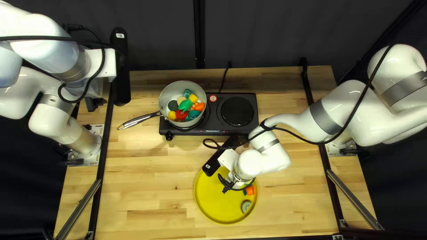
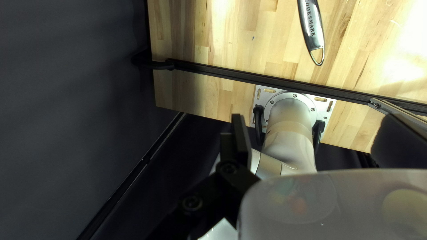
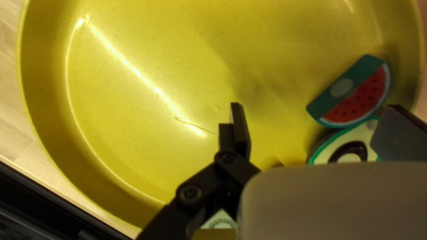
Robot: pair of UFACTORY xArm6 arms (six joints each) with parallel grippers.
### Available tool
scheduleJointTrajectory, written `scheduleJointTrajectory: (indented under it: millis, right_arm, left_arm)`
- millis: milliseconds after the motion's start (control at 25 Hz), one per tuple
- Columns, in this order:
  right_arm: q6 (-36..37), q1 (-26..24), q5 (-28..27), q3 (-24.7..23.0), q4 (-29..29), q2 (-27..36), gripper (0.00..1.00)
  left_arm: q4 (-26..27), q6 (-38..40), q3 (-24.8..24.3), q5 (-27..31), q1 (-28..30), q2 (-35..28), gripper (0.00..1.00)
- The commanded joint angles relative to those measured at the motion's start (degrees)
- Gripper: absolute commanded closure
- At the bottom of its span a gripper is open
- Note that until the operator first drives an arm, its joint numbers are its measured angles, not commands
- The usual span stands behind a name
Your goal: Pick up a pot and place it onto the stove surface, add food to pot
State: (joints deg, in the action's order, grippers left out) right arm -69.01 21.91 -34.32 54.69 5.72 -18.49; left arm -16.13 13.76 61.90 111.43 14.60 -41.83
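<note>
Top left view: the black stove (image 1: 207, 132) sits toward the table's far edge, with a strip of wood (image 1: 147, 182) behind it and a broad stretch between its front and the yellow plate (image 1: 199, 200) near the near edge. Wood also runs from the plate to the black rails (image 1: 105, 133) on both sides. One pot (image 1: 167, 95) stands on the left of two burners (image 1: 237, 111), its single handle (image 1: 137, 120) reaching left over the wood. Toy food (image 1: 181, 114) is heaped in the pot, too overlapped to count. My left gripper (image 1: 92, 89) is over the table's left edge; my right gripper (image 1: 235, 178) is above the plate, its arm hiding part of it. The right wrist view shows three pieces on the plate: one watermelon slice (image 3: 353, 95), one avocado half (image 3: 342, 149) touching or nearly touching it, and a pale, green-marked piece (image 3: 220, 221) partly hidden behind the black links. Its two fingers are spread, gripping nothing. The left wrist view shows only the handle's tip, plus the left arm's base (image 2: 291, 106); that gripper's fingers are also parted, with nothing held.
</note>
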Motion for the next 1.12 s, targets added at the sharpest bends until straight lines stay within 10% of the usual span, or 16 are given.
scheduleJointTrajectory:
  millis: [40,1120]
  right_arm:
    - [0.28,-0.34,0.25,-0.49,-0.08,0.27,0.0]
    - [3.42,-2.05,3.69,-0.97,-1.58,-1.49,0.0]
  left_arm:
    - [0.0,0.0,0.0,0.0,0.0,0.0,0.0]
    - [0.0,0.0,0.0,0.0,0.0,0.0,0.0]
